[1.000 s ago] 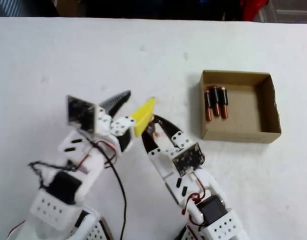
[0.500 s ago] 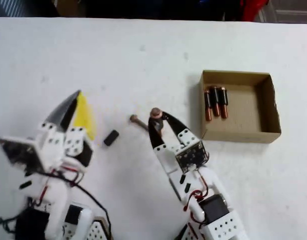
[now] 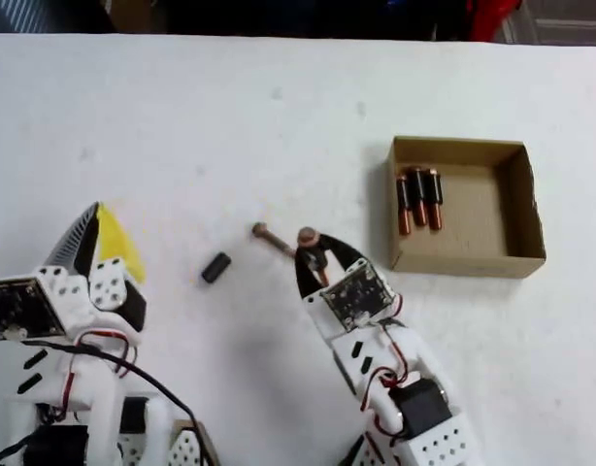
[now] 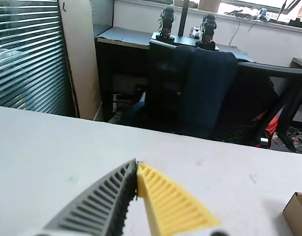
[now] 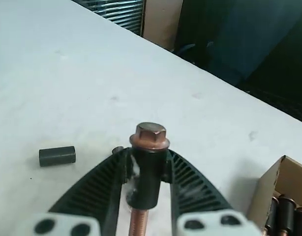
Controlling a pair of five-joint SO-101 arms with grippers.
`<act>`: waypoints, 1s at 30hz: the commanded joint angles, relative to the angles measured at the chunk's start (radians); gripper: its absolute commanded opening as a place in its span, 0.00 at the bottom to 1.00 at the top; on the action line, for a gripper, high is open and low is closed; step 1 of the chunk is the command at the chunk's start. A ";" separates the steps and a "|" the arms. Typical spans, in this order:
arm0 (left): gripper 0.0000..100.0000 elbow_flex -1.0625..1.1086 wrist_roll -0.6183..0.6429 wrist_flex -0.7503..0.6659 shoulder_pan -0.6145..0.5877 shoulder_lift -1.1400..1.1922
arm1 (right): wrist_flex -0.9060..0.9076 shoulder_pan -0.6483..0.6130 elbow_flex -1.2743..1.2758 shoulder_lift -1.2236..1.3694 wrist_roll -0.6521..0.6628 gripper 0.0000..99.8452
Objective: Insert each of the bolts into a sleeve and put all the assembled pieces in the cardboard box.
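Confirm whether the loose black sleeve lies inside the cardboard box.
No, the black sleeve lies on the white table, well apart from the cardboard box.

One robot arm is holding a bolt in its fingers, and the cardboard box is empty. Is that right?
Not quite. The cardboard box is not empty: the high view shows three assembled pieces lying side by side in it. The rest is right: the right gripper holds a bolt in its fingers.
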 commanded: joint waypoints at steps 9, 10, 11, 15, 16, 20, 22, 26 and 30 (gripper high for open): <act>0.02 -0.043 -0.012 0.054 -0.008 -0.008 | 0.203 0.015 -0.376 -0.015 0.015 0.02; 0.02 -0.046 -0.028 0.054 -0.008 -0.008 | 0.216 0.015 -0.404 -0.013 0.015 0.02; 0.02 -0.046 -0.051 0.055 -0.008 -0.008 | 0.228 0.015 -0.430 -0.013 0.015 0.02; 0.02 -0.043 -0.084 0.055 -0.008 -0.071 | 0.255 0.015 -0.511 -0.013 0.015 0.02; 0.02 -0.044 -0.084 0.054 -0.008 -0.099 | 0.255 0.015 -0.526 -0.013 0.015 0.02; 0.02 -0.044 -0.120 0.054 -0.008 -0.131 | 0.255 0.015 -0.571 -0.013 0.015 0.02; 0.02 -0.043 -0.141 0.054 -0.008 -0.128 | 0.257 0.038 -0.591 -0.013 0.015 0.02; 0.02 -0.040 -0.141 0.055 -0.008 -0.128 | 0.269 0.145 -0.657 0.028 0.015 0.02; 0.02 0.063 -0.147 0.055 -0.008 -0.128 | 0.312 0.211 -0.750 0.174 0.015 0.02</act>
